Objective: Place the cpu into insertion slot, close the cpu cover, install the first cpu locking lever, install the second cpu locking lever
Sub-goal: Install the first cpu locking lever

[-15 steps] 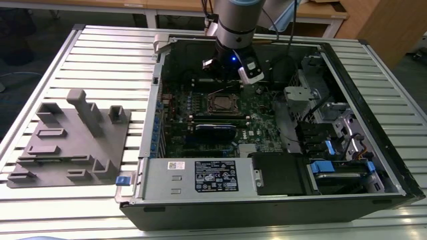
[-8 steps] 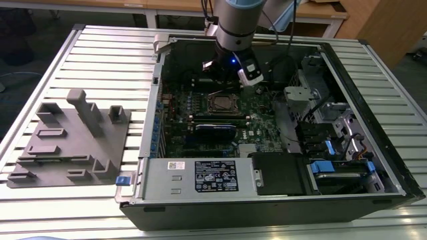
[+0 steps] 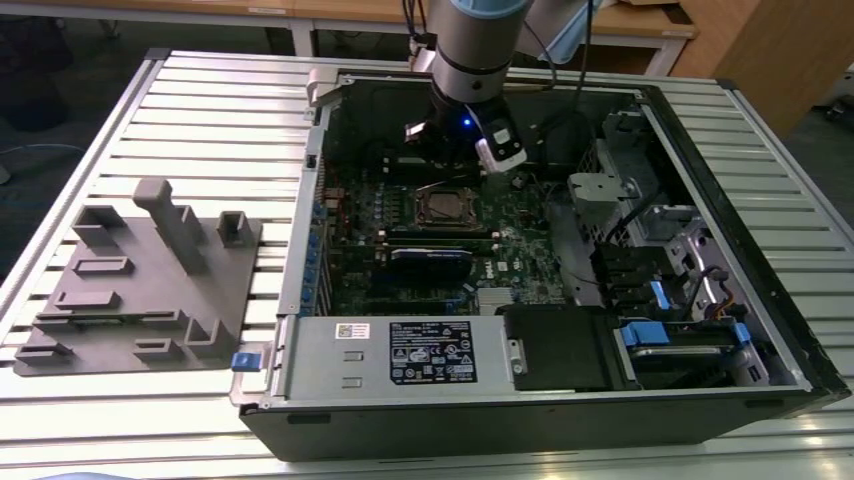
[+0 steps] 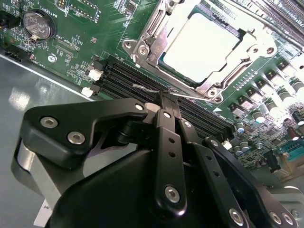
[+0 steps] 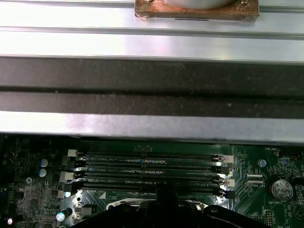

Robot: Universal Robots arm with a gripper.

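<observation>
In the exterior view, the arm [image 3: 474, 45] reaches steeply down into an open case [image 3: 747, 390] lying on a slatted table [image 3: 200, 110]. Its wrist sits low over the green board [image 3: 521, 225], just beyond the slot [image 3: 447, 208]. A grey fixture [image 3: 147, 280] lies on the table to the exterior view's left, close beside the case.

The second wrist view gives the close detail. The cpu [image 4: 204, 40] sits in the slot [image 4: 141, 49], and the cover [image 4: 227, 80] lies flat around it, its cut-out showing the chip's silver top. The gripper [image 4: 165, 97] has its fingers pressed together, their tip at a thin wire lever [image 4: 142, 88] that runs along the slot's edge beside the memory slots [image 4: 118, 76]. I cannot tell whether the lever is pinched or only touched. A coin battery [image 4: 37, 24] sits off at the board's corner.

The first wrist view looks the other way, showing the memory slots [image 5: 152, 168], the battery [image 5: 280, 188], the case wall [image 5: 152, 88] and the table slats beyond.
</observation>
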